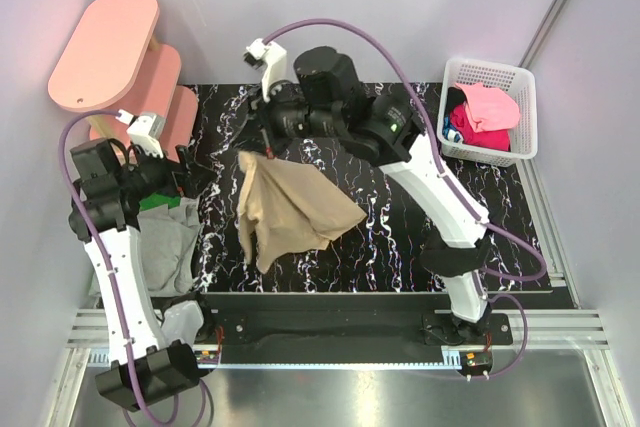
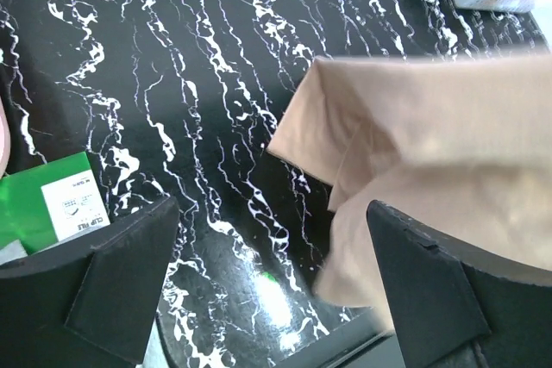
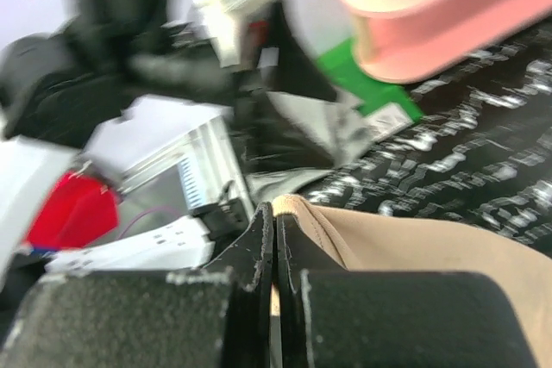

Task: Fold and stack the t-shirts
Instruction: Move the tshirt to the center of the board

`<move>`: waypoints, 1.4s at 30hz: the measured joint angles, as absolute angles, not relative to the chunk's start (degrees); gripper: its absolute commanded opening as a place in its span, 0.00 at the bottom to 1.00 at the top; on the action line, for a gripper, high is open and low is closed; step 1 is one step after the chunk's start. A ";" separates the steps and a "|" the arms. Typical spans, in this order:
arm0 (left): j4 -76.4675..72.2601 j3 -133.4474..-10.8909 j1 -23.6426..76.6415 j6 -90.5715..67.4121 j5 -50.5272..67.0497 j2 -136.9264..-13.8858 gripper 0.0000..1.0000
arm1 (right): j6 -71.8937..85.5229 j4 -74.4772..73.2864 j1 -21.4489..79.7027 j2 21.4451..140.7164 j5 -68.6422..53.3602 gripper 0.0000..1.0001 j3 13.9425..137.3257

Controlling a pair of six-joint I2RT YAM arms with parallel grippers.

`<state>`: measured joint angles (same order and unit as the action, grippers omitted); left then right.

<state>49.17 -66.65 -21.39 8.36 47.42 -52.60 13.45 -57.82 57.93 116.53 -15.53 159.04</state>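
- Top external view: the tan shirt [image 1: 295, 209] was seen hung from the right gripper [image 1: 264, 150] over the middle-left of the table [image 1: 400, 237]. Its top edge was pinched, and the rest was draped down and out to the right.
- Whether its lower edge touched the table could not be told.
- Right wrist view: the right gripper [image 3: 274, 230] was recorded fully closed, with a fold of the tan shirt [image 3: 414, 247] clamped between the jaws.
- Left wrist view: the left gripper [image 2: 272, 256] was noted spread wide and empty. The tan shirt [image 2: 431, 144] was seen by its right finger, not held.
- The left gripper [image 1: 195, 175] was placed left of the tan shirt, over the table's left edge.
- A grey shirt [image 1: 170, 242] and a green shirt [image 1: 155, 202] were found piled at near left, under the left arm.
- A pink shirt [image 1: 490, 105] and a magenta shirt [image 1: 485, 139] were logged in the basket [image 1: 490, 64] at far right.
- Shelves [image 1: 105, 47] were noted at far left.
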 measured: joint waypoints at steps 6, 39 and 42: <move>48.45 -66.61 -22.50 6.55 51.03 -55.37 0.94 | 12.23 -54.30 65.56 116.75 -18.35 0.00 159.46; 49.30 -64.16 -2.31 15.64 44.56 -55.55 0.87 | 21.12 -56.69 24.71 105.67 9.54 0.84 101.93; 50.83 -63.37 1.58 17.76 40.69 -59.77 0.81 | 21.58 -56.16 26.11 104.49 7.94 0.83 101.38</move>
